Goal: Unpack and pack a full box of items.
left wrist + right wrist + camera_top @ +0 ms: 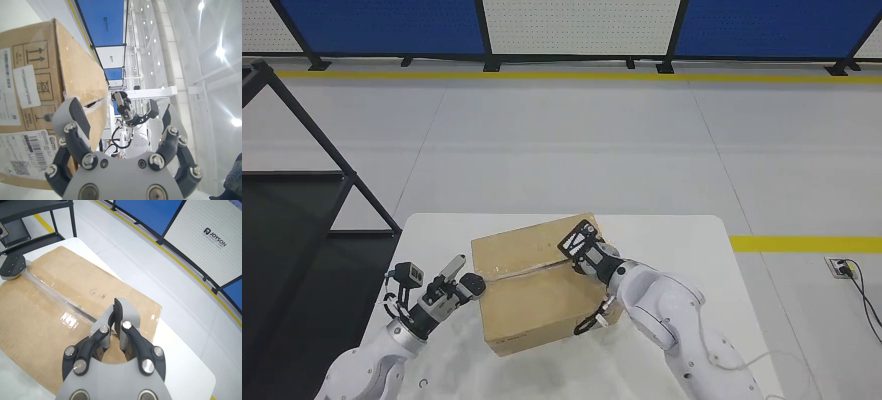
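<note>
A closed cardboard box (537, 295) stands in the middle of the white table (682, 245), with clear tape (49, 291) along its top seam. My right gripper (580, 243) is shut and its fingertips (117, 306) rest over one end of that seam; I cannot tell whether tape is pinched between them. My left gripper (124, 117) is open at the opposite end of the box (81, 75). One of its fingers (80, 115) lies against the box's edge where the tape is torn. The labelled side of the box faces the left arm. The left gripper (12, 266) also shows beyond the box top (56, 279).
A black metal rack (302, 170) stands beside the table on the left. Blue and white partition panels (582, 25) and a yellow floor line (572, 73) lie beyond it. Bare table surface lies to the right of the box.
</note>
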`<state>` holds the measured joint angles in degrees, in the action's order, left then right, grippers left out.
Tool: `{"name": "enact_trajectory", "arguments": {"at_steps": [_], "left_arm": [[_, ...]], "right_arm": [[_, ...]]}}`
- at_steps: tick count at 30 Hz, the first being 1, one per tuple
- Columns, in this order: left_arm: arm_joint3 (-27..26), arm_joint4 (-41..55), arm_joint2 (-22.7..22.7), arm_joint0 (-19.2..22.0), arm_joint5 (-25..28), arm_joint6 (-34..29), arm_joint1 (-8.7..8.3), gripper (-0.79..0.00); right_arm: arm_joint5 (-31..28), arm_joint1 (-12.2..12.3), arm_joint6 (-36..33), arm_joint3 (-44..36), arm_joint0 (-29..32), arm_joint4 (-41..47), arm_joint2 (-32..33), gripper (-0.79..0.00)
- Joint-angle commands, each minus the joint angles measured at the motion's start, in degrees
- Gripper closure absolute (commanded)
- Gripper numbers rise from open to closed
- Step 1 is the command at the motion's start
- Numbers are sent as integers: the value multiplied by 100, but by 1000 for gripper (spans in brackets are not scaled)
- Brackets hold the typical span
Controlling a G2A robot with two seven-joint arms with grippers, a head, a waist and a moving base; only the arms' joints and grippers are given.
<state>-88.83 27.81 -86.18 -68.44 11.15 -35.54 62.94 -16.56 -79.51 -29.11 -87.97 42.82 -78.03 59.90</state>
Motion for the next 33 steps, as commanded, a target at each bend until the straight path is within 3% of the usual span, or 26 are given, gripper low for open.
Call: {"name": "enact_trajectory", "arguments": {"at_steps": [1,3,8,21,33], "left_arm": [[-8,14,5,1,1,11,4,-785],[-26,19,9,-1,11,15,7,-785],[-39,23,16,-2,7,21,13,-785],[21,30,29,23,-20,7,25,-785],[320,109,-76,206,-16,-100,19,-785]], "right_arm": [[-217,7,-30,-110,26,158,22,0],[-651,15,-239,-210,7,222,-80,0],[-829,-54,-466,-289,-88,251,-504,0],[-442,-460,-287,705,-811,555,-1558,0],[-165,-716,-194,1239,-1135,1019,-1736,0]]}}
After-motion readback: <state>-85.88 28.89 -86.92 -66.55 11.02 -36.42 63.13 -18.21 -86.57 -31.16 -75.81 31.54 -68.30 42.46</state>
